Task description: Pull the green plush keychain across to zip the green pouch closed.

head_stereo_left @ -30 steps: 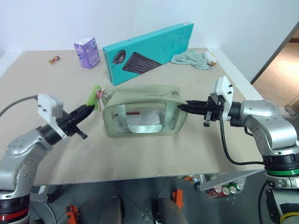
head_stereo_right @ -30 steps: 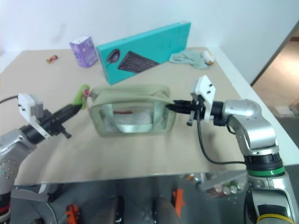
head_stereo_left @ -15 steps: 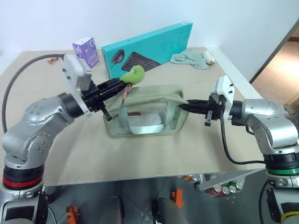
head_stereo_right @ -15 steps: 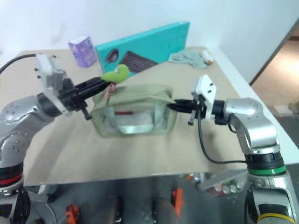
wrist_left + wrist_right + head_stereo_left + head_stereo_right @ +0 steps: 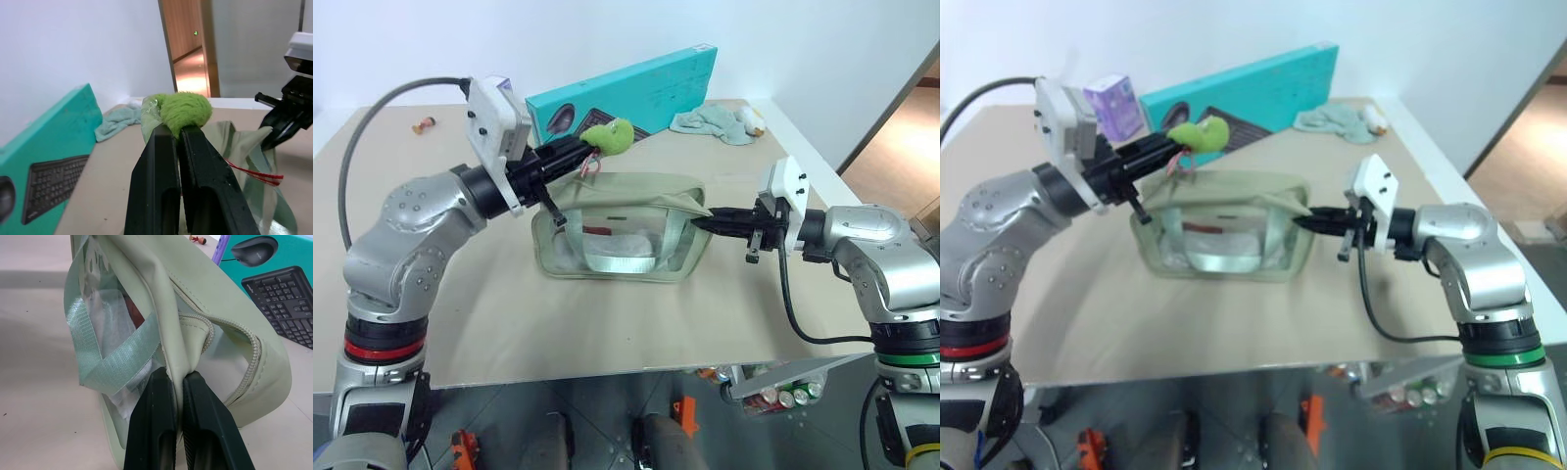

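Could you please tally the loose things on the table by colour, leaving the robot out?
Green: 2, the green plush keychain and the green pouch
Teal: 2, the keyboard box and the cloth
Purple: 1, the small carton
Reddish: 1, a tiny item at the far left
Total: 6

Setting appears to be a plain indoor test or lab room. Evidence: bare white walls; a wide beige tabletop carrying unrelated sample goods, including a teal cardboard keyboard-and-mouse box and a small purple carton; a wooden-floored doorway beyond the right tool.
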